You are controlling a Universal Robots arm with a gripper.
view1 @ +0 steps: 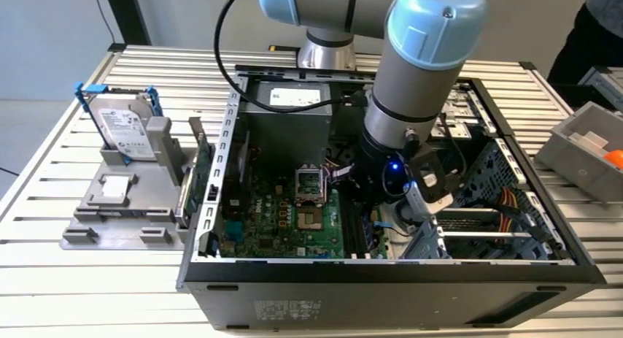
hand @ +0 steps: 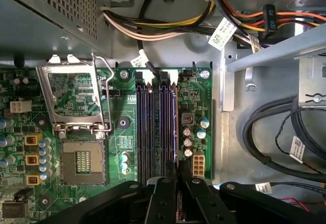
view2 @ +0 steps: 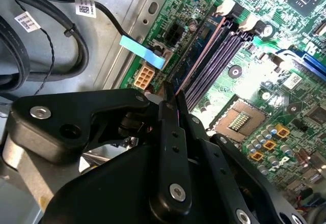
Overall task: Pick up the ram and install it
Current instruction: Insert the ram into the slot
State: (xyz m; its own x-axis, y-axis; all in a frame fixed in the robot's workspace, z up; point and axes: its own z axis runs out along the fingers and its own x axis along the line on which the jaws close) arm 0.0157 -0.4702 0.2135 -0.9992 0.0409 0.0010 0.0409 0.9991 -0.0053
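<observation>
Ram [view2: 196, 63], a thin blue stick, stands on edge in the outermost slot [hand: 174, 127]. Gripper [view2: 170, 94] pinches its middle.

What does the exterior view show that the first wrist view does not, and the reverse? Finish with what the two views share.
Exterior view alone: the robot arm reaching into the computer case, the slatted table, a hard drive standing in a blue-tabbed frame, and a grey bin.

First wrist view alone: yellow and orange cables, a white connector, and the gripper at the middle of what seems to be the ram, on edge in the outermost slot.

Shared: the green motherboard, its open processor socket and the black memory slots.
</observation>
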